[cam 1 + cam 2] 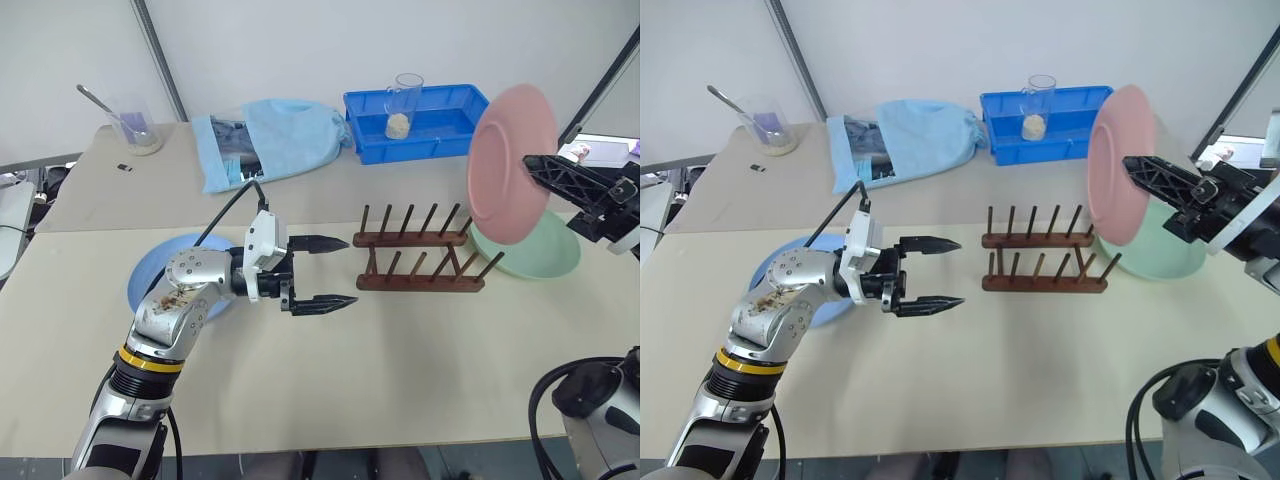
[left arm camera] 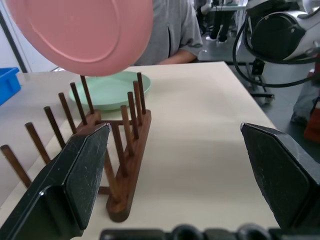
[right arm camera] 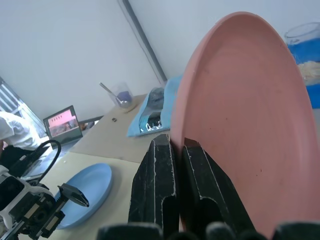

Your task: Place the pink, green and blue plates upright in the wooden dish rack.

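My right gripper (image 1: 1140, 168) is pinched on the rim of the pink plate (image 1: 510, 160), held upright in the air above the right end of the rack (image 1: 420, 255); my left gripper (image 1: 325, 272) hangs wide open and empty beside the rack's left end. The green plate (image 1: 535, 255) lies flat by the table's right edge, the blue plate (image 1: 150, 275) near its left. The thin rim pinch could let the plate swing or slip onto the pegs. No readable writing.

The wooden dish rack (image 1: 422, 250) stands on the table (image 1: 330, 380), with one plate (image 1: 535, 255) lying flat just to its right, another plate (image 1: 510, 160) held upright above its right end, a third plate (image 1: 150, 275) lying well to its left, and the tray (image 1: 420, 125) behind it.
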Controlling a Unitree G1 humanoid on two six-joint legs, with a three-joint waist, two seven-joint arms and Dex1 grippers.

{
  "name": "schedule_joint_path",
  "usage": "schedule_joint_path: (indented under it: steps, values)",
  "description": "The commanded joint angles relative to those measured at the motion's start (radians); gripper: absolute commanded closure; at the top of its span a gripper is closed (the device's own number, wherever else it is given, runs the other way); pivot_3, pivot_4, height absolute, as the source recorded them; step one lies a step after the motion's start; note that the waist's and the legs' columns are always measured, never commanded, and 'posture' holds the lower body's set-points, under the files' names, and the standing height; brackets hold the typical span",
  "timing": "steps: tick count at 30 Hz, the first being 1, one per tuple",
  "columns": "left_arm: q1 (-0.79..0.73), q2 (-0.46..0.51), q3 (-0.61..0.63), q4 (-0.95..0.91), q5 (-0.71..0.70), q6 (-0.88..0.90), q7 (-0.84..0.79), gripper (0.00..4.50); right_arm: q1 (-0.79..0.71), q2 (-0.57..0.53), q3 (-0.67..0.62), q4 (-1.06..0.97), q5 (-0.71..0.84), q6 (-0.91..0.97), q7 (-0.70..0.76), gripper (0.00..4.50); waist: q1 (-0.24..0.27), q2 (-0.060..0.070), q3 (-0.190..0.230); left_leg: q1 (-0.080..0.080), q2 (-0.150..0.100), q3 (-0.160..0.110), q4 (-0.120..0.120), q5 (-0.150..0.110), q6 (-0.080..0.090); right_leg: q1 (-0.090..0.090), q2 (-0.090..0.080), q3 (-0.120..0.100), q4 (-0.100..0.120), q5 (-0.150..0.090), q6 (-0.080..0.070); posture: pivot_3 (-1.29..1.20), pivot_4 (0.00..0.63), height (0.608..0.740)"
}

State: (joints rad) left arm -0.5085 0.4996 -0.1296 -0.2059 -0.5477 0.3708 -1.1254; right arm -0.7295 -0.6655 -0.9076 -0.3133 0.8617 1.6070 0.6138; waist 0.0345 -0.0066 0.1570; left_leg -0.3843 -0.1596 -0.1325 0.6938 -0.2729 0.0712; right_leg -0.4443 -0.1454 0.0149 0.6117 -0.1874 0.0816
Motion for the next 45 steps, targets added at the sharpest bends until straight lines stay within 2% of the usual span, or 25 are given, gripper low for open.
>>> schedule_joint_path:
  steps: [1, 8, 20, 31, 44, 45]
  values:
    - [-0.029, -0.010, 0.037, -0.034, -0.060, 0.041, 0.010, 0.00, -0.002, -0.032, -0.033, 0.047, 0.056, 0.007, -0.016, 4.48, -0.001, 0.000, 0.000, 0.000, 0.000, 0.000, 0.000, 0.000, 0.000, 0.000, 0.000, 0.000, 0.000, 0.000, 0.000, 0.00, 0.150, 0.740]
    - [-0.039, -0.005, 0.023, -0.026, -0.046, 0.031, -0.016, 0.00, 0.020, -0.095, -0.001, 0.181, 0.084, 0.007, -0.003, 4.48, -0.011, 0.000, 0.000, 0.001, 0.000, 0.001, 0.001, 0.001, -0.001, 0.002, 0.000, 0.000, 0.000, 0.001, -0.001, 0.00, 0.150, 0.740]
    - [-0.043, -0.007, 0.018, -0.035, -0.024, 0.014, -0.024, 0.00, -0.069, -0.099, 0.005, 0.170, 0.226, 0.007, -0.087, 4.48, -0.023, 0.000, 0.000, 0.001, 0.001, 0.001, 0.000, 0.000, -0.001, 0.001, 0.000, 0.000, 0.000, 0.001, -0.001, 0.00, 0.150, 0.740]
    - [-0.042, -0.016, 0.010, -0.036, -0.013, -0.001, -0.028, 0.00, 0.036, -0.099, 0.007, 0.170, 0.346, -0.007, -0.173, 4.48, -0.022, 0.000, 0.000, 0.000, 0.000, 0.001, 0.001, 0.000, 0.000, 0.001, 0.000, 0.000, -0.001, 0.001, 0.000, 0.00, 0.150, 0.740]
    - [-0.045, -0.034, 0.008, -0.042, -0.009, -0.004, -0.014, 0.00, 0.043, -0.092, 0.128, 0.287, 0.334, -0.115, -0.241, 4.48, -0.023, 0.000, 0.000, 0.001, 0.000, 0.001, 0.001, 0.000, 0.000, 0.001, 0.000, 0.001, -0.001, 0.001, 0.000, 0.00, 0.150, 0.740]
    - [-0.044, -0.034, 0.008, -0.043, -0.009, -0.004, -0.013, 0.00, 0.041, -0.092, 0.131, 0.296, 0.332, -0.122, -0.252, 4.11, -0.023, 0.000, 0.000, 0.001, 0.000, 0.001, 0.001, 0.000, 0.000, 0.001, 0.000, 0.001, -0.001, 0.001, 0.000, 0.00, 0.150, 0.740]
